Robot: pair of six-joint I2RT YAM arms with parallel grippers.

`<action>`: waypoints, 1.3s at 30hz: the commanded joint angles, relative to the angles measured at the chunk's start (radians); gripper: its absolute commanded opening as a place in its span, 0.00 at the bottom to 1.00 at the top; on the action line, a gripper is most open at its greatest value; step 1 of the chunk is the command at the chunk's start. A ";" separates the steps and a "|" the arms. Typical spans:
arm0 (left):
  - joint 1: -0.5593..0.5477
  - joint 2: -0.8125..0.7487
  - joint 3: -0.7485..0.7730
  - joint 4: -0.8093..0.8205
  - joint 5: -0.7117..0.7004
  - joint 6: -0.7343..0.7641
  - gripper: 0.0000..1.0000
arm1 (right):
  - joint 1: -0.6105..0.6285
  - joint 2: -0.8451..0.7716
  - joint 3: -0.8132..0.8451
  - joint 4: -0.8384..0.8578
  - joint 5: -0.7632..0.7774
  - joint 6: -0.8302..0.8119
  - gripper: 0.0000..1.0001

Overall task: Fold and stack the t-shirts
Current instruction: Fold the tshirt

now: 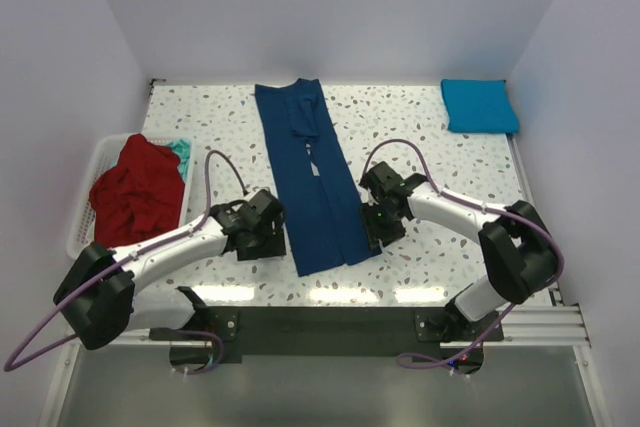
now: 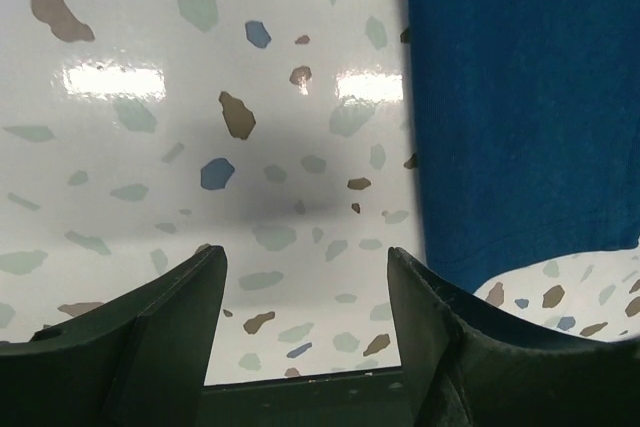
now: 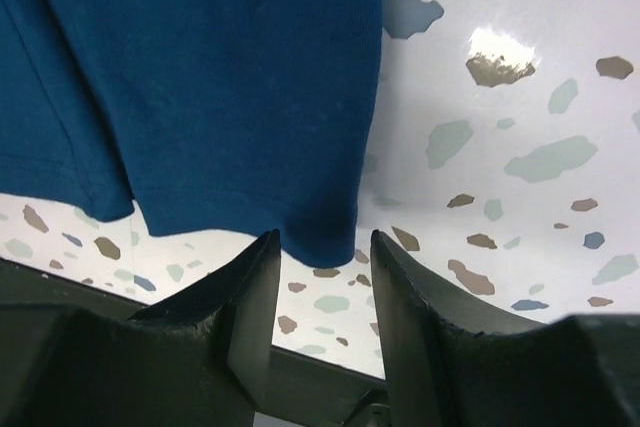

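one speckled table (image 1: 440,147) carried the whole job. down the centre of the top view, from upper middle to lower middle, the navy t-shirt (image 1: 310,187) lay as a long narrow strip. its sides were apparently turned in so that a crosswise fold could finish it.

at the left edge of the frame stood the white slatted basket (image 1: 78,232), evidently the holding place for work not yet folded. the red t-shirt (image 1: 140,187) sat crumpled inside it. in the upper right corner the turquoise t-shirt (image 1: 478,105) rested as a neat folded square, well apart from the strip and likely the start of the stack. a sliver of the teal t-shirt (image 1: 181,152) showed in the basket at the red one's upper right.

the left gripper (image 1: 270,235) hung just beside the strip's near left corner. its jaws were apart over bare tabletop with nothing between them, and the cloth's edge filled the right of the left wrist view. the right gripper (image 1: 376,235) flanked the near right corner, jaws apart by a narrower gap and no cloth clamped. the near hem lay just beyond its fingertips at the lower centre of the right wrist view.

the mirrored stance suggested both were lining up on the near corners, to pinch them and carry them toward the collar.
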 commanded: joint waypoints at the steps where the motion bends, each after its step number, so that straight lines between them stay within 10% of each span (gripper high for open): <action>1: -0.027 -0.009 -0.011 0.021 0.018 -0.070 0.71 | -0.003 0.032 0.017 0.072 0.025 0.016 0.45; 21: -0.110 0.066 -0.028 0.106 0.088 -0.184 0.69 | 0.000 0.015 -0.117 0.153 -0.017 0.064 0.00; 39: -0.164 0.222 0.026 0.167 0.121 -0.210 0.44 | 0.001 0.007 -0.113 0.187 -0.083 0.071 0.00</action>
